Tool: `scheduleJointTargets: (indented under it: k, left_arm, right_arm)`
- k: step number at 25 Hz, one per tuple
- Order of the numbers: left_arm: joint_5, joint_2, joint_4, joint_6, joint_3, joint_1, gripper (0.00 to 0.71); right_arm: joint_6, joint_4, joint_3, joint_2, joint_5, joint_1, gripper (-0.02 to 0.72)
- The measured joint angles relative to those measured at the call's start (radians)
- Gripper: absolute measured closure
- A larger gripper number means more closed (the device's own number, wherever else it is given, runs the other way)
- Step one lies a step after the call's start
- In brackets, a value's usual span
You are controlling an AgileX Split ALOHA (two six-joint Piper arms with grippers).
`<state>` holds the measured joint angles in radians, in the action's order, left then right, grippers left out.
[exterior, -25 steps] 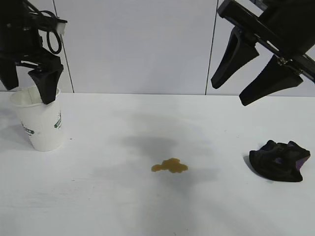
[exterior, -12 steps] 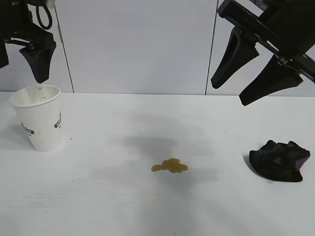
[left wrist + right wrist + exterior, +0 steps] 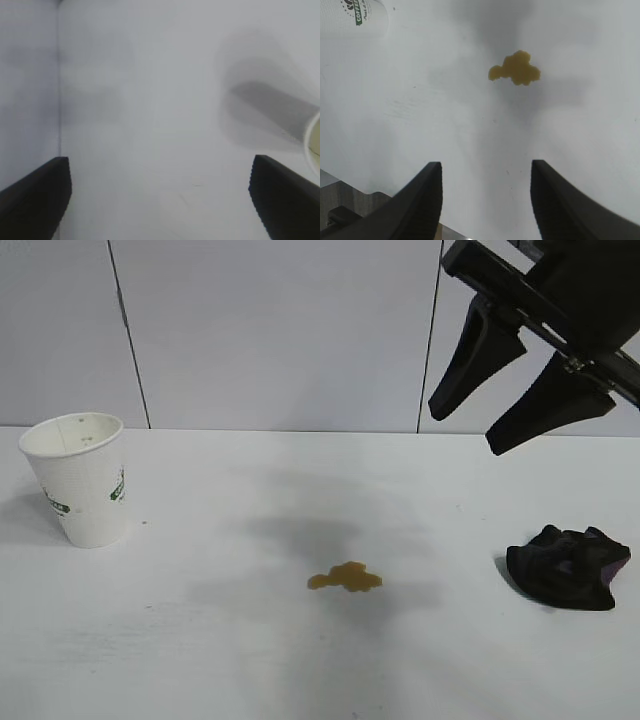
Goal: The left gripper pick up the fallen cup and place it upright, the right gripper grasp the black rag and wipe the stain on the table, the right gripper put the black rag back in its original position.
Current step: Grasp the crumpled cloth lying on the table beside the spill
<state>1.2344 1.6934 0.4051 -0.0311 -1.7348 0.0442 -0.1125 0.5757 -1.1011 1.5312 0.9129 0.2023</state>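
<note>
Cup (image 3: 80,492) sits upright, left claw (image 3: 160,200) wide open and empty beside it, right claw (image 3: 495,405) half-open, empty, above black rag (image 3: 567,567).

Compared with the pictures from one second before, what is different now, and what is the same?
The left hand, open, had one finger inside the cup; it rose up and to the left and is now out of the exterior view. The cup stands upright where it was. The right hand hangs open above the black rag, unmoved. The rag and the stain on the table are unchanged.
</note>
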Motion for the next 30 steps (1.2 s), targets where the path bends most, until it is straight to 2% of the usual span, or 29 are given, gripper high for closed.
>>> scheduleJointTargets:
  k: [3, 6, 16, 24, 27, 30]
  left_arm:
    - [0.006, -0.1, 0.0, -0.002, 0.0, -0.087, 0.016]
    - [0.019, -0.238, -0.031, -0.008, 0.0, -0.128, 0.016]
    - [0.033, -0.819, -0.277, 0.038, 0.0, -0.133, 0.016]
    - [0.052, -1.201, -0.393, 0.077, 0.009, -0.133, 0.016]
    - [0.052, -1.333, -0.456, 0.083, 0.082, -0.133, 0.016]
    - [0.052, -1.463, -0.489, 0.086, 0.22, -0.133, 0.016]
  right_arm:
    - [-0.011, 0.0, 0.0, 0.0, 0.0, 0.0, 0.333]
    - [-0.012, 0.0, 0.0, 0.0, 0.0, 0.0, 0.333]
    - [-0.012, -0.001, 0.0, 0.0, -0.01, 0.0, 0.333]
    - [-0.015, -0.002, 0.0, 0.0, -0.014, 0.0, 0.333]
    - [-0.015, -0.002, 0.0, 0.0, -0.015, 0.0, 0.333]
    - [-0.016, -0.003, 0.0, 0.0, -0.015, 0.0, 0.333]
